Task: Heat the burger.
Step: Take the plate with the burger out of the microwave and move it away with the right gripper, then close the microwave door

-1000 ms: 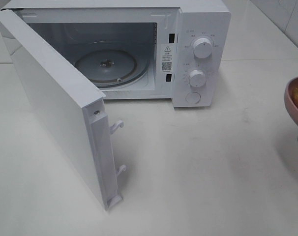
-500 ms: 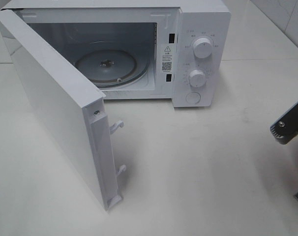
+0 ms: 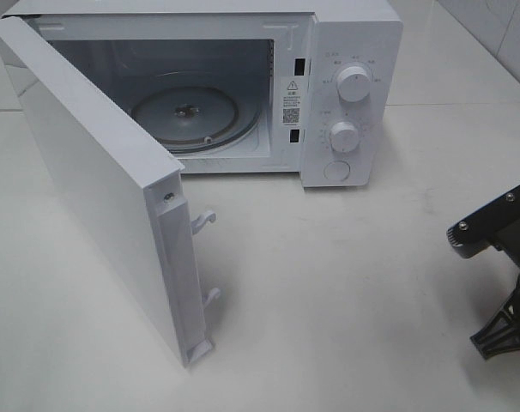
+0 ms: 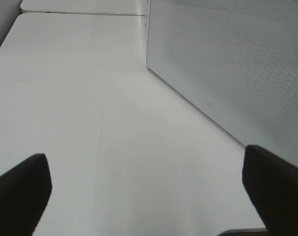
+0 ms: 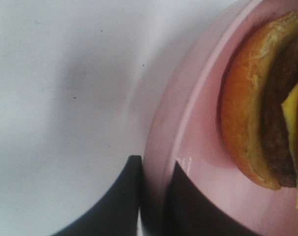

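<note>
While the microwave (image 3: 243, 86) sits in the upper half of the high view with its door (image 3: 105, 197) swung wide toward the lower left and its glass turntable (image 3: 185, 116) bare, the right arm (image 3: 500, 266) shows only at the right edge. In the right wrist view, the right gripper (image 5: 156, 191) is clamped on the rim of the pink plate (image 5: 188, 123), one finger on each side of it. The burger (image 5: 262, 108) lies on that plate, at the right of that picture. The left gripper (image 4: 149, 187) has its fingers far apart over the white table (image 4: 90, 98), beside the door's perforated panel (image 4: 237, 64).
</note>
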